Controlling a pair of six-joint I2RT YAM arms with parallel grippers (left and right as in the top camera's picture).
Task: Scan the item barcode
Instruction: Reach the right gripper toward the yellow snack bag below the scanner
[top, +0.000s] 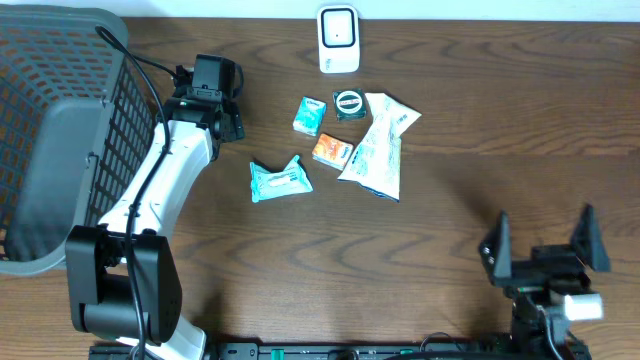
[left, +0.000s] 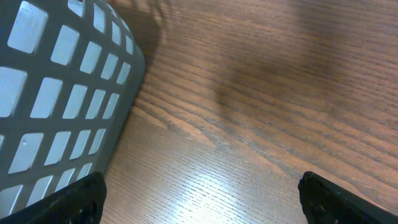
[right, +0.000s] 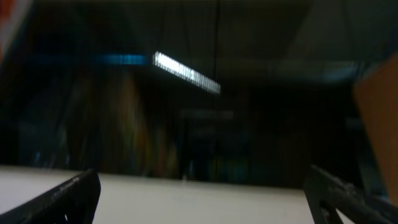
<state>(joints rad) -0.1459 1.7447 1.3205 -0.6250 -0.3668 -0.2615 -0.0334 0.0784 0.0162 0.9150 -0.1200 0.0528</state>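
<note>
Wooden tabletop (top: 480, 110) is strewn at upper centre with goods, a teal packet (top: 279, 180) and a white pouch (top: 378, 150), below the white scanner (top: 339, 38). The left gripper (left: 199, 190), upper left, and the right gripper (top: 542, 245), lower right, are spread wide, nothing held.

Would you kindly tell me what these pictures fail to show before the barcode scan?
- Barcodes on the teal pack and white pouch: overhead, too small.
- Items: left wrist, outside the frame; only basket and table show.
- Right wrist: dark, blurred; no item recognisable.
- Basket: overhead, cut by the left edge.
</note>
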